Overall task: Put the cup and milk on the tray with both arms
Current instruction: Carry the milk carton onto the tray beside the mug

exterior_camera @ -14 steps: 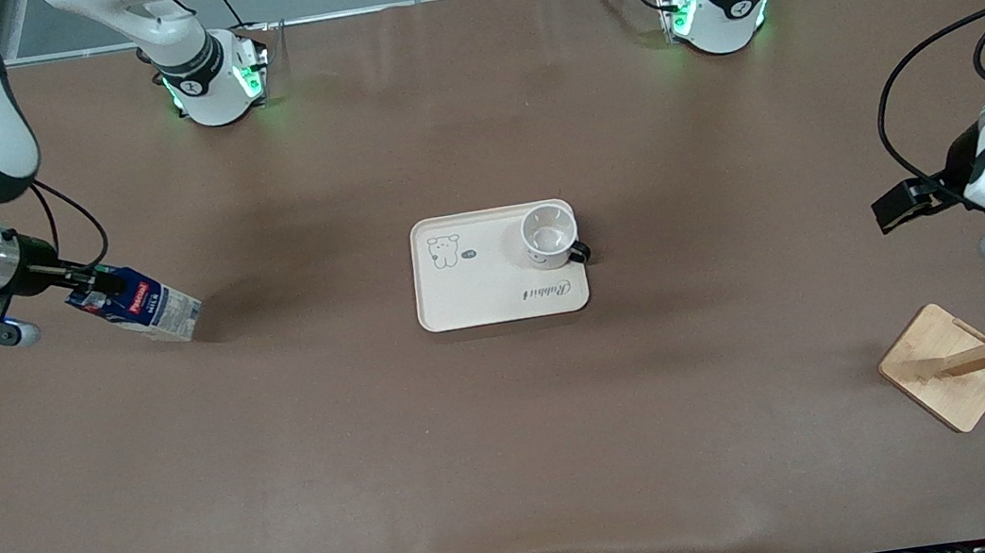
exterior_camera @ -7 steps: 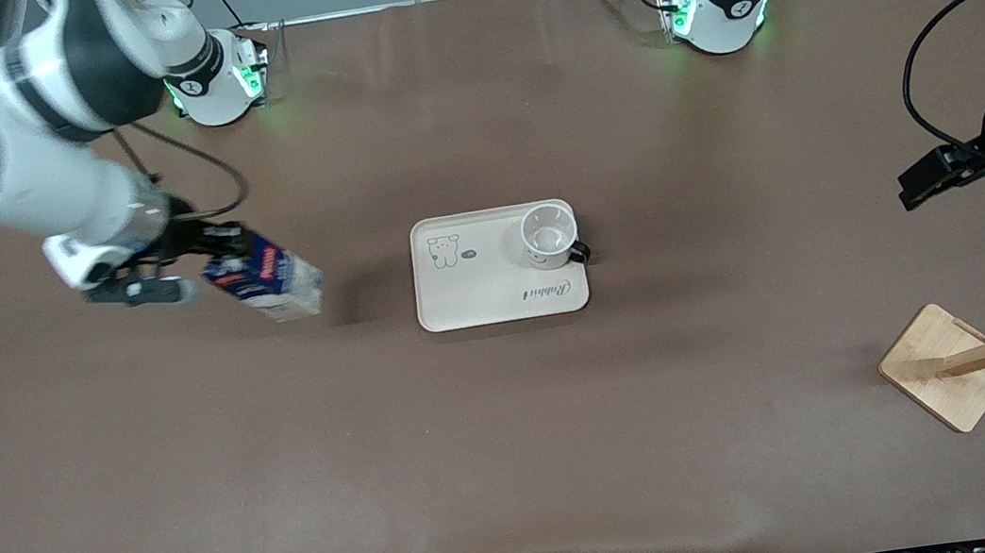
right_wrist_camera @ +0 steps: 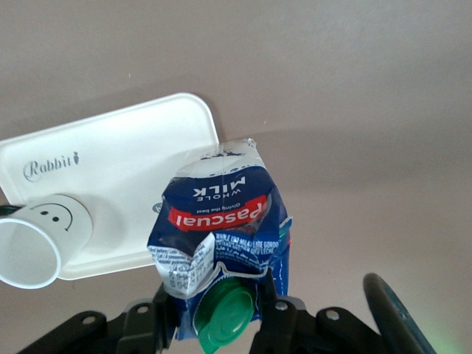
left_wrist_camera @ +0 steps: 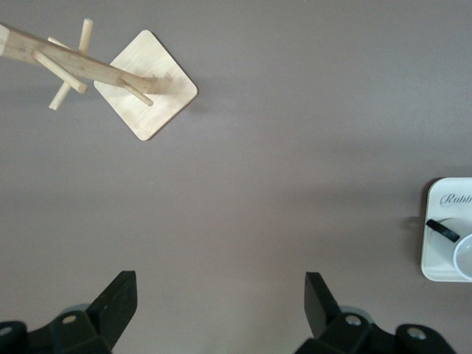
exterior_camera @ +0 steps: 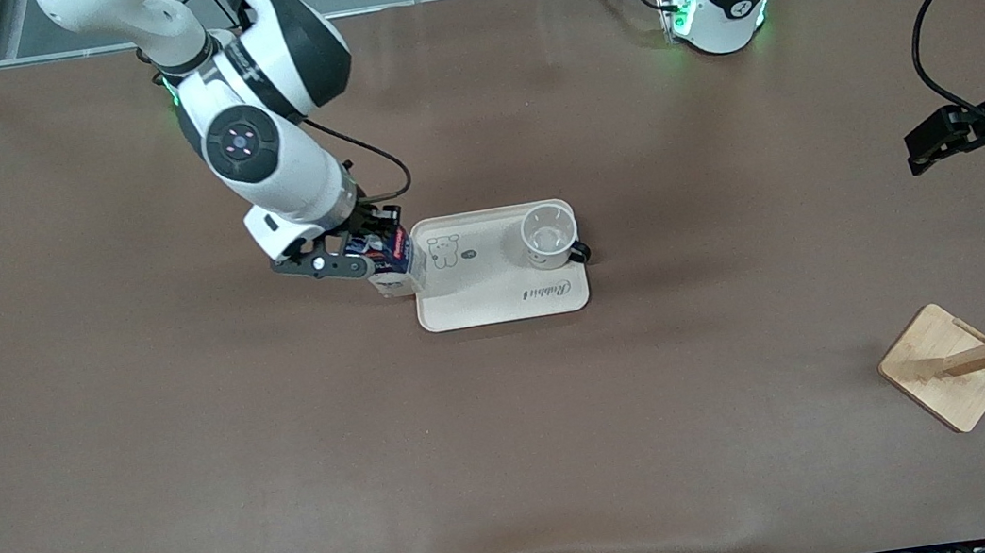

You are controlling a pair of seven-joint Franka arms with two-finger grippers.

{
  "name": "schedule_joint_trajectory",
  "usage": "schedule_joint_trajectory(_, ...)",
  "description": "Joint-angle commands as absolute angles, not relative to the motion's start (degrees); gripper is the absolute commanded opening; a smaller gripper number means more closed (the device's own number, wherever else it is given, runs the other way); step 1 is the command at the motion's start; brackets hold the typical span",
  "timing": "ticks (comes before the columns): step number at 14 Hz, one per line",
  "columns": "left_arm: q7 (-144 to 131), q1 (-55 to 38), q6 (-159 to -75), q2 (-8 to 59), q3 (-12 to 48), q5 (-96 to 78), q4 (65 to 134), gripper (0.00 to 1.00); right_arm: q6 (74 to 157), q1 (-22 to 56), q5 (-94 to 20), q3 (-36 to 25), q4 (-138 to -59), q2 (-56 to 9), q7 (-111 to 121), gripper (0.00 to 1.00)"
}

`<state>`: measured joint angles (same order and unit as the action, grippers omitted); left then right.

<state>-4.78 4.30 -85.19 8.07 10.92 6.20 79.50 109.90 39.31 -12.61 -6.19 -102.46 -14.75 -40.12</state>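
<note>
The right gripper (exterior_camera: 380, 251) hangs over the tray's (exterior_camera: 496, 304) edge at the right arm's end, its jaws clenched on the milk (exterior_camera: 391, 261) near the capped top. In the front view the carton sits at about nine o'clock from the tray's middle, straddling the rim rather than over the open floor. Its long axis runs close to upright, tipped a little, with the grey-white lower part down and toward the tray; the right wrist view shows the green cap (right_wrist_camera: 223, 318) between the jaws and the label facing the camera. The move ahead, as I judge it, turns on this: the free patch of tray lies at three o'clock from the carton, by the animal drawing, and the cup (exterior_camera: 550, 236) already stands on the tray at its one o'clock corner, well apart from the carton's path.

The left gripper (left_wrist_camera: 217, 306) waits over bare counter (exterior_camera: 517, 464) at the left arm's end, jaws spread and holding nothing, with the wooden stand (exterior_camera: 970, 361) near it. The right arm is plainly the nearer one.

Against the earlier frames, the carton has travelled from the right arm's end of the counter to the tray's rim, and its tilt has hardly changed. The left gripper has drawn slightly upward; cup and tray have not moved.
</note>
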Motion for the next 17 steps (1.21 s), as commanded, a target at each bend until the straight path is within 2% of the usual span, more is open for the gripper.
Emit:
schedule_joint_trajectory(1, -4.31, 1.67, -87.09, 2.74, 8.61, 5.01, 86.20, 1.00, 112.13, 41.65, -13.97, -7.12, -100.98, -16.61, -42.18, 0.00)
schedule_joint_trajectory(4, -5.27, 0.70, -94.03, -3.24, 8.53, 4.05, 95.34, 1.00, 115.56, 43.85, -13.80, -7.12, -100.90, -19.07, -44.39, 0.00)
schedule_joint_trajectory(6, -6.59, 0.79, -94.75, -3.69, 8.53, 3.52, 95.54, 1.00, 115.40, 44.47, -13.71, -7.12, -101.07, -19.60, -44.47, 0.00)
schedule_joint_trajectory(7, -6.42, 0.79, -94.75, -3.78, 8.53, 3.34, 95.36, 1.00, 115.40, 45.08, -13.71, -7.21, -101.25, -19.69, -44.47, 0.18)
schedule_joint_trajectory(8, -6.42, 0.79, -94.75, -4.39, 8.53, 2.47, 95.36, 1.00, 115.40, 45.17, -13.71, -7.21, -101.25, -19.69, -44.47, 0.30)
schedule_joint_trajectory(9, -6.33, 0.79, -94.75, -5.18, 8.44, 2.03, 95.71, 1.00, 115.40, 45.26, -13.71, -7.21, -101.25, -19.95, -44.47, 0.54)
schedule_joint_trajectory(10, -6.33, 0.79, -94.40, -5.36, 8.44, 2.02, 95.71, 1.00, 115.40, 45.44, -13.54, -7.21, -101.25, -20.30, -44.47, 0.71)
schedule_joint_trajectory(11, -6.42, 0.62, -94.05, -5.45, 8.44, 2.02, 95.71, 1.00, 114.79, 45.61, -13.45, -7.21, -101.16, -20.48, -44.47, 1.00)
schedule_joint_trajectory(15, -6.68, 1.14, -93.16, -5.36, 8.53, 1.32, 95.71, 1.00, 114.35, 45.18, -13.53, -7.21, -100.90, -20.13, -44.38, 1.00)
schedule_joint_trajectory(17, -6.59, 1.76, -93.16, -5.19, 8.53, 0.35, 95.63, 1.00, 111.29, 44.91, -13.45, -7.56, -98.80, -19.95, -44.30, 1.00)
